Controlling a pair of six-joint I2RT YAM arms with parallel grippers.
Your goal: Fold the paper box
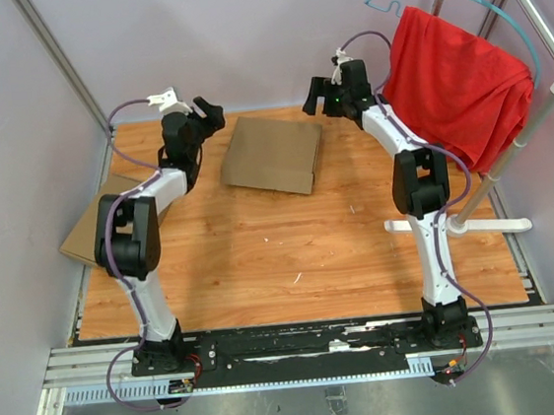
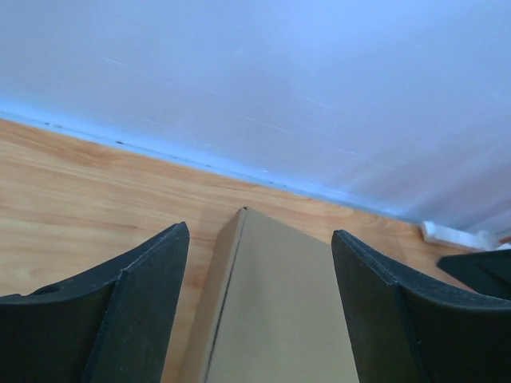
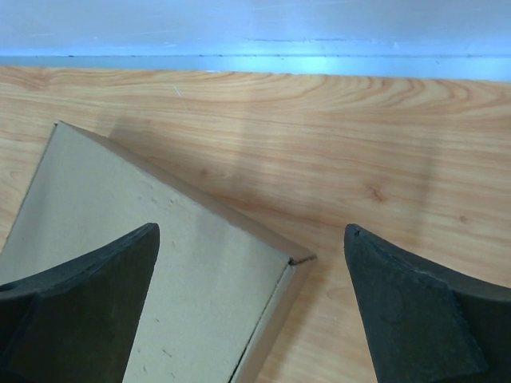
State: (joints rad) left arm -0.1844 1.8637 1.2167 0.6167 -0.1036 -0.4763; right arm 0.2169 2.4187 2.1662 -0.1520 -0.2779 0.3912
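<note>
One paper box (image 1: 272, 155), closed, flat between our grippers. Our left gripper (image 1: 206, 113) and right gripper (image 1: 316, 95): both spread wide, empty, off its far corners; we judge the right nearer.

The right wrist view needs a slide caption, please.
Open right gripper facing a corner of the closed paper box, wooden table.

A robotics lab cell — plain panel walls (image 1: 258, 31), aluminium mounting rail (image 1: 86, 371).
</note>
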